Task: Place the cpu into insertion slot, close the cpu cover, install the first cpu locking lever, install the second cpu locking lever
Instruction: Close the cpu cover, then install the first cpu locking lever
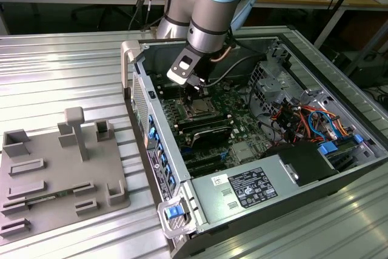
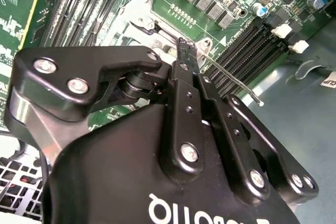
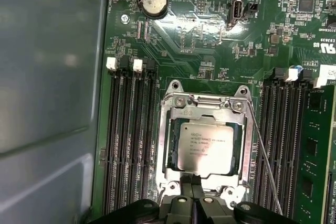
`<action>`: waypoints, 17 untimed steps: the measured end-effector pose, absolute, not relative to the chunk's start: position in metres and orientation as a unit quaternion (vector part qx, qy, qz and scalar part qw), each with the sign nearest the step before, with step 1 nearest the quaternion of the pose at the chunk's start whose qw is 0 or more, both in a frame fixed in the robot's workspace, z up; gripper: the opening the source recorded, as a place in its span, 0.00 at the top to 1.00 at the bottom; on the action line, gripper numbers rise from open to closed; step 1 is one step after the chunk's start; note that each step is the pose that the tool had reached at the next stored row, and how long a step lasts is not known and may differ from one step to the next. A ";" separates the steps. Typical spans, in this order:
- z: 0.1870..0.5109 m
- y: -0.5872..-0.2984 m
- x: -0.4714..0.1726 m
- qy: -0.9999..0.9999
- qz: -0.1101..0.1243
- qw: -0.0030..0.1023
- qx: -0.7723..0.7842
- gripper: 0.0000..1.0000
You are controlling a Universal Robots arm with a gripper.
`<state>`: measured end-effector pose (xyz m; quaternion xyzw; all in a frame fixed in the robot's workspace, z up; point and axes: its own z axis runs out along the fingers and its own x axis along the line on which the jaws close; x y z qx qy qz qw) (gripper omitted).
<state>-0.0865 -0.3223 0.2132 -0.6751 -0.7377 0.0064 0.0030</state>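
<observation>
The cpu (image 3: 206, 148) lies flat in the insertion slot (image 1: 199, 111), its silvery top showing through the window of the cpu cover (image 3: 207, 115), which is folded down over it. My gripper (image 3: 191, 190) is shut, its tips together at the cover's edge and nothing visibly held between them. In the second wrist view the gripper (image 2: 185, 51) points down at the socket's metal frame. A thin wire locking lever (image 3: 264, 156) runs loose along one side of the socket and stands raised off the board (image 2: 231, 77). In the exterior view the gripper (image 1: 195, 89) hangs just above the slot.
Long black memory slots (image 3: 131, 145) flank the socket on both sides, with a coin battery (image 3: 153, 1) beyond. The open computer case (image 1: 182, 168) walls in the board; cables (image 1: 303, 119) and a power supply (image 1: 248, 189) crowd the exterior view's right. A grey fixture plate (image 1: 54, 174) lies at its left.
</observation>
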 end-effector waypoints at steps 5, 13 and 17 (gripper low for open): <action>0.213 -0.322 -0.079 -0.740 0.006 0.002 -0.673 0.89; 0.218 -0.322 -0.064 -0.742 0.005 0.001 -0.671 0.89; 0.218 -0.322 -0.064 -0.742 0.005 0.001 -0.671 0.89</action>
